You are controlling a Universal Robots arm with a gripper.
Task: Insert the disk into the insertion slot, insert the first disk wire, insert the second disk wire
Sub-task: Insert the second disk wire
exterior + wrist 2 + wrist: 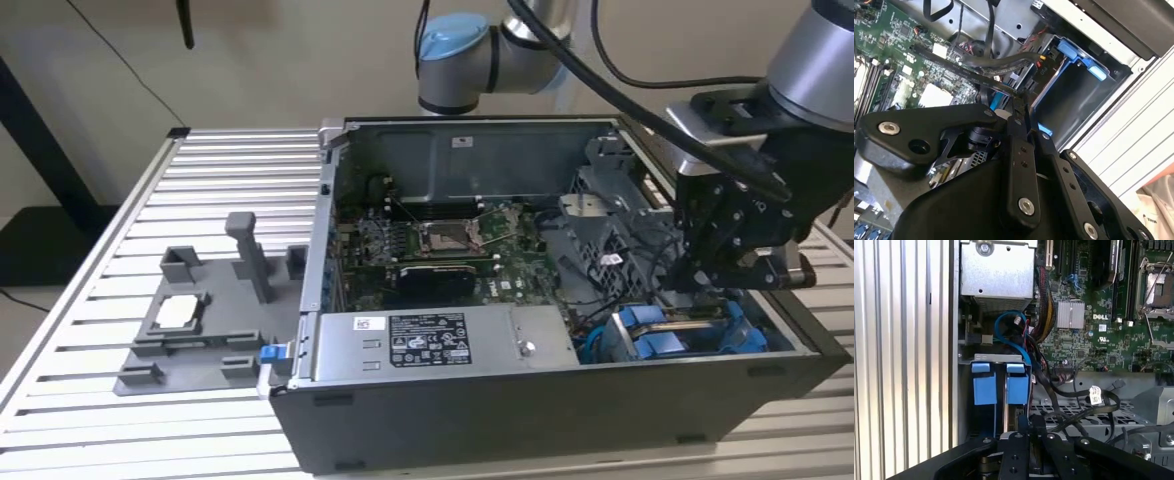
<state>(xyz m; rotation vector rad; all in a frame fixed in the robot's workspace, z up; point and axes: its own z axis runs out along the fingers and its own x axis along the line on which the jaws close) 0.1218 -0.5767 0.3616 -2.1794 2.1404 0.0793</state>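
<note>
The disk [985,389] sits on edge in the slot [991,358] at the case's corner. Its long axis runs down into the bay, and its two blue frame tabs face the hand [1024,427]. The hand hangs just over the bay in the exterior view [727,270], fingers clenched together. In the second wrist view a flat black wire [979,75] runs up to the fingertips [1023,107]. More loose wires [1074,405] crowd beside the bay. The power box [427,340] and circuit board [1089,330] lie close by. A grey tray [200,320] rests on the bench [227,170].
</note>
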